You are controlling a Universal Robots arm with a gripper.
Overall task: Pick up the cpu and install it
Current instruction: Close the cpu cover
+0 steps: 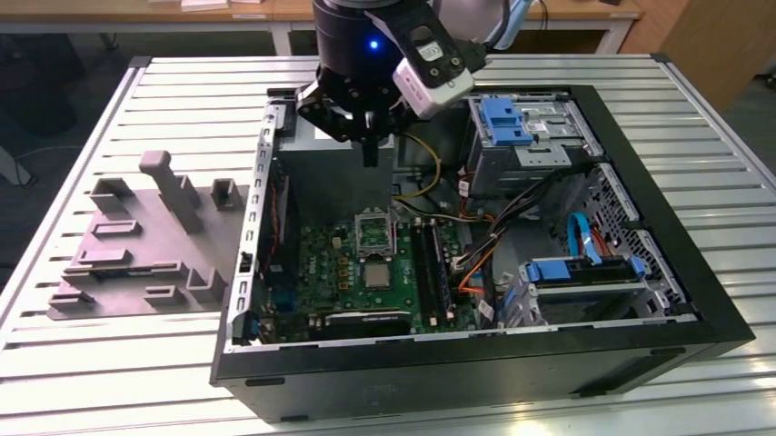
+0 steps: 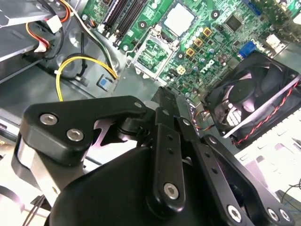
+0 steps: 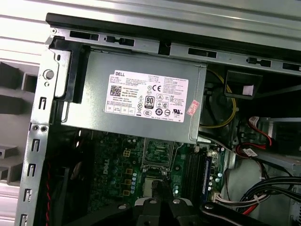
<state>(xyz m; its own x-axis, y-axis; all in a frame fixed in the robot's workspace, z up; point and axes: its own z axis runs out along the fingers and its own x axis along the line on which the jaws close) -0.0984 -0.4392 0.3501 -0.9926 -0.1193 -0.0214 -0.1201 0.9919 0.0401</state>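
Several grey plastic fixture blocks [image 1: 134, 245] sit on the slatted metal table [image 1: 182, 82] at the exterior view's left, at about 9 o'clock from the open computer case [image 1: 485, 363].

Inside the case, the green motherboard [image 1: 327, 263] lies flat against its floor. The robot's black gripper [image 1: 370, 156] hangs above the case's upper left part, over the grey power supply [image 3: 141, 94]. Its fingers [image 2: 162, 96] are pressed together with nothing between them, and they point down towards the board.

The cpu [image 1: 378, 275], a small silvery square, lies on the motherboard well apart from the gripper, at roughly 6 o'clock from its fingertips in the exterior view. It sits in the socket, at the opened metal frame's 6 o'clock, and not within the frame. Both wrist views show the chip in the socket as well, with the cpu [image 2: 178, 19] bright against the green board in the second wrist view.

A black case fan [image 2: 249, 94] with red and black leads stands at the motherboard's edge, and a yellow cable [image 2: 70, 61] loops near the power supply.

Farther right in the exterior view, at about 3 o'clock from the gripper, a blue drive caddy [image 1: 503, 118] tops the metal drive bays.
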